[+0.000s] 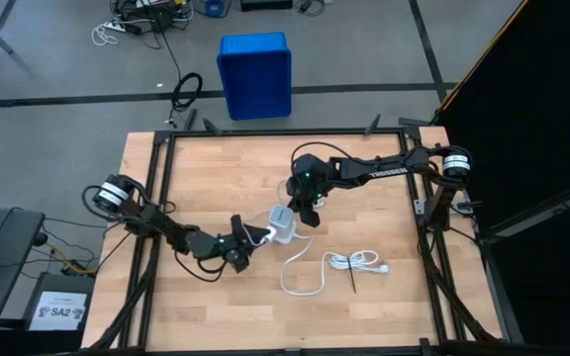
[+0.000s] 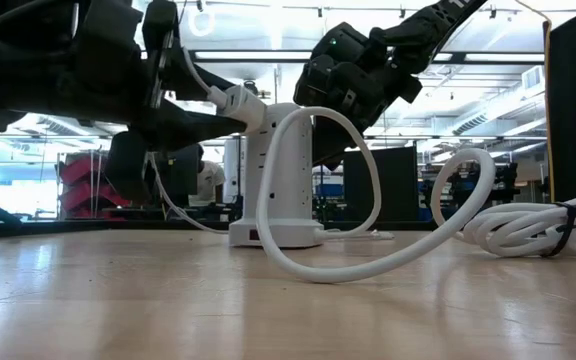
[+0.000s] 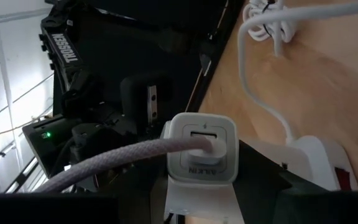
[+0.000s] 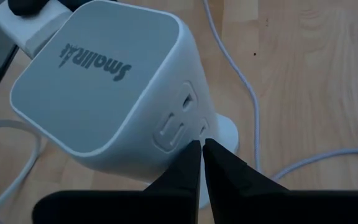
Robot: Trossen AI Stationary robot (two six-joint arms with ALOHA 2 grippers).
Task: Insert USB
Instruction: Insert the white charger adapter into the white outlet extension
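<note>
Left hand (image 1: 237,255) is clamped on the small white charger (image 3: 202,149), where we see the USB plug seated, on the side of the white power tower (image 4: 98,87) just ahead of it. Our right hand (image 4: 202,163), clenched empty, touches the tower's opposite face. Beyond, a bundled white cord (image 1: 356,261) lies on the tabletop (image 1: 384,307).

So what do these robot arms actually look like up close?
Two slim black jointed arms, left arm and right arm, the right lettered TROSSEN in white. Silver-banded round joints sit at their bases, small green lights glow near the wrists, and each hand ends in two dark pointed fingers.
</note>
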